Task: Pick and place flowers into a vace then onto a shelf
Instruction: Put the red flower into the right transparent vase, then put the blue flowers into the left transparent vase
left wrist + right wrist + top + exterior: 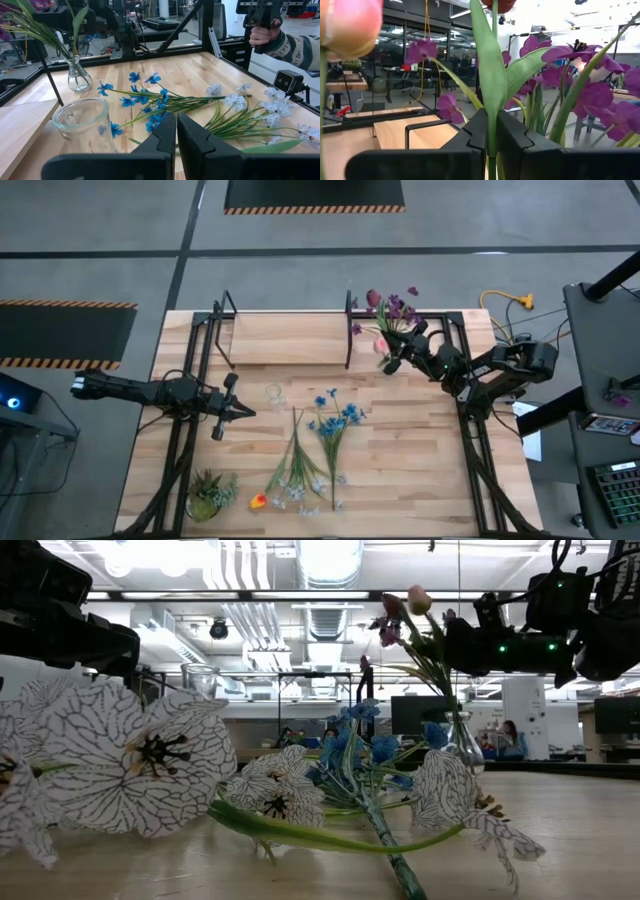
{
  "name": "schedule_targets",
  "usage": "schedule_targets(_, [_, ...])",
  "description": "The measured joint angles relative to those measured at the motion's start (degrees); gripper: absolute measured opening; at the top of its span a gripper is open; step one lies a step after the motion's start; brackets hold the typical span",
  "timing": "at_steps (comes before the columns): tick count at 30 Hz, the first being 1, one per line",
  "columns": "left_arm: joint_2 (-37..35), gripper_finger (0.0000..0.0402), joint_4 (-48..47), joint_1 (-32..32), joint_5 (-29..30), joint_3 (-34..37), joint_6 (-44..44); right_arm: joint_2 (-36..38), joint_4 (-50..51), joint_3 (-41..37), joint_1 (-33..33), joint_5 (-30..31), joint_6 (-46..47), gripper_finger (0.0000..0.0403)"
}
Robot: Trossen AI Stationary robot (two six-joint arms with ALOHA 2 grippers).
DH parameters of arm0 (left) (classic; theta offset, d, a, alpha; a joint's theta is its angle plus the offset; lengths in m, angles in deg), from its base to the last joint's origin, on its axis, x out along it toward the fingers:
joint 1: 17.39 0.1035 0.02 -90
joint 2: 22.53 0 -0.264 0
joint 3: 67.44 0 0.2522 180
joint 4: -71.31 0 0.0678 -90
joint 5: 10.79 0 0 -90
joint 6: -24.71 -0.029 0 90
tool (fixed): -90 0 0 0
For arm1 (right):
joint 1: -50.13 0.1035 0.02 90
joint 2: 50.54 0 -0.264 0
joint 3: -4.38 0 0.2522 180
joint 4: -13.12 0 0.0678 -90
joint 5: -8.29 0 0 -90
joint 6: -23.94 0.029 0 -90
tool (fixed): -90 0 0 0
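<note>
Flowers [325,442] with blue and white blooms lie loose on the wooden worktop [420,460] in the high view, near its middle. More flowers, purple and pink [392,310], stand in a small glass vase at the right end of the shelf [285,338], which is at the far side of the worktop. The right hand [392,365] is just beside this bunch. The left hand [232,412] waits over the left part of the worktop, near an empty glass [274,394]. A small potted plant [208,492] stands at the near left corner.

From the low view, big white veined blooms [130,765] lie very close, blue blooms [355,745] behind them, and the vase [462,740] with its stems stands further back.

The left wrist view shows the left hand [176,131] with fingers pressed together and nothing between them. The empty glass [82,125] is near, and a person's hand [262,32] holds a black device beyond the worktop.

The right wrist view shows the right hand [492,140] narrow, closed on a green flower stem [491,90], with purple blooms [555,75] around.

No readable writing is visible in any view.
</note>
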Motion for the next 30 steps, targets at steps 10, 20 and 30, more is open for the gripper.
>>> schedule_targets(10, [-0.01,0.0000,0.00,0.00,0.00,0.00,0.00,1.29,0.04,-1.77,0.04,-0.29,0.17,0.0133])
schedule_targets(20, [0.00,0.0000,-0.02,0.00,0.00,0.00,0.01,9.14,0.09,-7.30,2.76,-1.92,0.40,0.0203])
schedule_targets(30, [0.00,0.0000,-0.02,0.02,0.00,0.00,0.00,16.05,4.28,-8.39,8.69,-2.86,0.71,0.0206])
